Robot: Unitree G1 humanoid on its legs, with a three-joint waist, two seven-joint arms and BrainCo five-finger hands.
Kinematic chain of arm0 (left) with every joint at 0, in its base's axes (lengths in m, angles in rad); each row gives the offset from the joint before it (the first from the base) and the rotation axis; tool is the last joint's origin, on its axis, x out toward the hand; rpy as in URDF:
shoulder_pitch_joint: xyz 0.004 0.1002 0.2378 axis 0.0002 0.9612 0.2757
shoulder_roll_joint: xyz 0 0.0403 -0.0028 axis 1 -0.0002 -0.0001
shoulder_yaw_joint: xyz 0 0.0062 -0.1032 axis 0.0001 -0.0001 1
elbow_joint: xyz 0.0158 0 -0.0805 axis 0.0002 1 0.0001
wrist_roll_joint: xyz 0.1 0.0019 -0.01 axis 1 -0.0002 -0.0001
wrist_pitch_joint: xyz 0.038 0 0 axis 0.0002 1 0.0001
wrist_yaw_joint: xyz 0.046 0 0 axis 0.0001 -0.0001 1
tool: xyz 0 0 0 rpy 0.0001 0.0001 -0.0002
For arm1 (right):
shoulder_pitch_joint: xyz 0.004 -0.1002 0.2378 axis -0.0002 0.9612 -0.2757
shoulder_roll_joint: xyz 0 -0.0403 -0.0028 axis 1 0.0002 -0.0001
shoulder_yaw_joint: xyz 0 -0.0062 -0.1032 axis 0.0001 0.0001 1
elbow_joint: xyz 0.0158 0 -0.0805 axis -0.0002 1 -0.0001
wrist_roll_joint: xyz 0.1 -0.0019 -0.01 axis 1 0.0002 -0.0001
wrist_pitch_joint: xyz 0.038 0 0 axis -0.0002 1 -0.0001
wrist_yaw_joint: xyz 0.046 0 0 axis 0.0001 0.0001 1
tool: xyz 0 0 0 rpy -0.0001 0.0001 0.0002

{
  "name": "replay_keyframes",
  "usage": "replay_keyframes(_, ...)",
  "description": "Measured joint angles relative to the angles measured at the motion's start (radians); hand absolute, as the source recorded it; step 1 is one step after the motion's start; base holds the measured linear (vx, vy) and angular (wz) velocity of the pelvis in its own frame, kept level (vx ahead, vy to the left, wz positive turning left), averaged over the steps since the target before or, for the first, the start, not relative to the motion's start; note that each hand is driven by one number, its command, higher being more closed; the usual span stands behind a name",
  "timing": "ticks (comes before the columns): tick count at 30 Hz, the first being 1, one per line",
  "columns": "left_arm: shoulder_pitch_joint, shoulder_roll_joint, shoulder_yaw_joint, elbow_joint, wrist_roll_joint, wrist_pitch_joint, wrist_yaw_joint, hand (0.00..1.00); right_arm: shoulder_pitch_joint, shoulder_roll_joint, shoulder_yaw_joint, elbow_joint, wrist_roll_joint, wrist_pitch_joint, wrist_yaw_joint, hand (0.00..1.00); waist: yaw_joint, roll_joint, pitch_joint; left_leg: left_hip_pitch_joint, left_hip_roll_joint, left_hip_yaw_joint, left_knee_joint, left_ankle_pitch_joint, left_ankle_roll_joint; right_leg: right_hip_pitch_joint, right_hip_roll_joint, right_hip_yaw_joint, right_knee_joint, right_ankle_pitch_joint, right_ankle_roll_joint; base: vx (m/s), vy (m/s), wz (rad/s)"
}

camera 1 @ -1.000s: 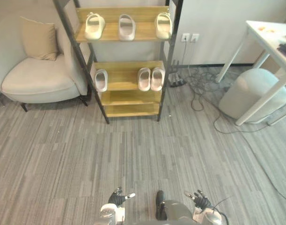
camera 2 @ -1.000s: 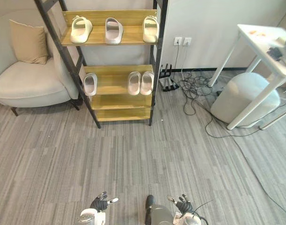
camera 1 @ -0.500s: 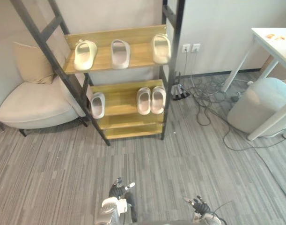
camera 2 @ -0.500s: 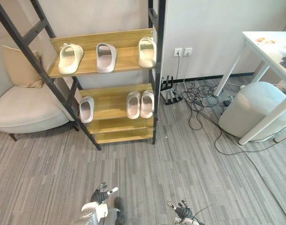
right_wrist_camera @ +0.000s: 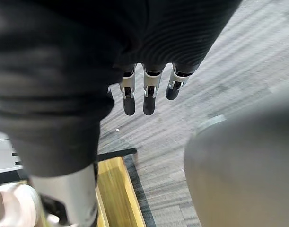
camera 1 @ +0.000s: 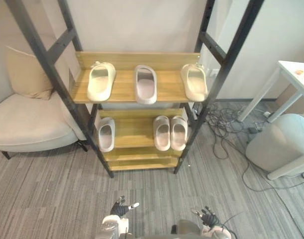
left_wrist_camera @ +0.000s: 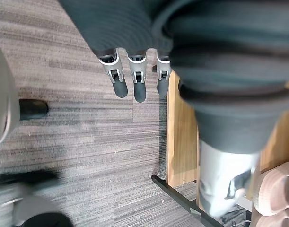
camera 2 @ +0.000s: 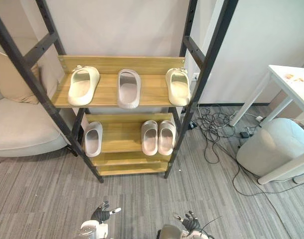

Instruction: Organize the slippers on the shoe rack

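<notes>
Slippers [camera 1: 146, 83] lined on shoe rack [camera 1: 123, 89], both hands empty.
Eye views: three on the top shelf at 12 o'clock, three below; left hand [camera 1: 119, 209] at 7, right hand [camera 1: 209, 218] at 5. Wrist views: fingers [left_wrist_camera: 140, 90] straight, holding nothing.

Bright, even indoor light from overhead, no glare. Wall [camera 1: 142, 25] behind rack [camera 1: 122, 90] lit flat. Soft shadow under top shelf darkens back of lower shelf. Faint shade under chair [camera 1: 27, 129] at 9 o'clock. Table [camera 1: 291, 67] at 3 o'clock is brightest spot. Floor [camera 1: 52, 199] has no hard shadows. Wide-angle distortion: rack posts splay twd 11 and 1 o'clock.
</notes>
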Motion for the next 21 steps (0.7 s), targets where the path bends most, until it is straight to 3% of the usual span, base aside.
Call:
replay_keyframes(2,0.0,-0.031,0.035,-0.002,0.0,-0.002,0.0,0.0,-0.001,-0.01,-0.002,-0.004,-0.001,-0.002,0.0,0.0,0.003,0.029,0.004,-0.024,0.023,0.001,0.079,-0.009,-0.015,0.04,0.012,-0.014,-0.039,-0.015,-0.015,0.34,-0.219,0.1)
replay_keyframes(4,-0.001,-0.044,0.049,-0.02,0.0,0.0,0.0,0.0,-0.002,-0.01,-0.001,-0.005,-0.001,-0.003,-0.003,0.0,0.0,0.036,0.009,-0.115,0.047,0.006,0.304,-0.014,-0.031,0.096,0.014,-0.027,-0.08,-0.023,-0.026,0.25,-0.157,0.24)
replay_keyframes(6,0.005,-0.052,0.064,-0.046,0.0,-0.002,0.0,0.0,0.002,-0.008,0.0,-0.005,0.0,-0.001,-0.008,0.0,0.007,0.028,0.019,-0.181,0.09,0.043,0.494,-0.027,-0.055,0.151,0.016,-0.038,-0.112,-0.032,-0.041,0.19,-0.103,0.11)
replay_keyframes(8,0.012,-0.06,0.075,-0.065,0.001,-0.003,-0.001,0.0,0.006,-0.007,0.006,-0.005,0.0,0.001,-0.009,0.0,0.007,0.027,0.019,-0.23,0.153,0.088,0.593,-0.033,-0.04,0.213,0.019,-0.043,-0.148,-0.041,-0.043,0.14,-0.023,0.0)
replay_keyframes(10,0.01,-0.06,0.074,-0.068,0.002,-0.006,-0.001,0.0,0.006,-0.005,0.006,-0.005,0.002,0.001,-0.009,0.0,0.007,0.023,0.02,-0.262,0.177,0.096,0.504,-0.033,-0.037,0.228,0.006,-0.036,-0.164,-0.046,-0.032,0.13,0.095,-0.08)
replay_keyframes(13,0.007,-0.058,0.045,-0.056,0.01,-0.006,-0.001,0.0,0.005,-0.007,0.006,-0.003,0.005,0.001,-0.009,0.0,0.005,0.023,0.019,-0.247,0.138,0.056,0.215,0.026,-0.023,0.237,-0.022,-0.022,-0.162,-0.051,0.001,0.15,0.173,-0.05)
replay_keyframes(14,0.006,-0.054,0.015,-0.045,0.011,-0.007,-0.001,0.0,0.003,-0.017,0.005,0.003,0.003,0.001,-0.009,0.0,0.005,0.041,0.015,-0.22,0.125,0.007,0.089,0.133,-0.08,0.236,-0.016,-0.012,-0.166,-0.059,0.03,0.16,0.197,-0.02)
replay_keyframes(17,-0.003,-0.012,-0.014,-0.022,0.021,-0.009,-0.001,0.0,0.001,0.005,0.008,0.02,-0.005,0.003,-0.008,0.0,0.005,-0.007,-0.004,-0.188,0.067,0.033,0.009,0.149,-0.056,0.247,-0.068,0.013,-0.219,-0.041,0.068,0.14,0.201,-0.07)
replay_keyframes(21,-0.006,0.038,-0.06,0.01,0.022,-0.006,-0.001,0.0,0.001,0.009,0.011,0.039,-0.01,0.003,-0.008,0.0,0.002,-0.03,-0.016,-0.13,0.014,0.061,-0.072,0.163,-0.035,0.265,-0.111,0.032,-0.254,-0.034,0.094,0.1,0.167,-0.16)
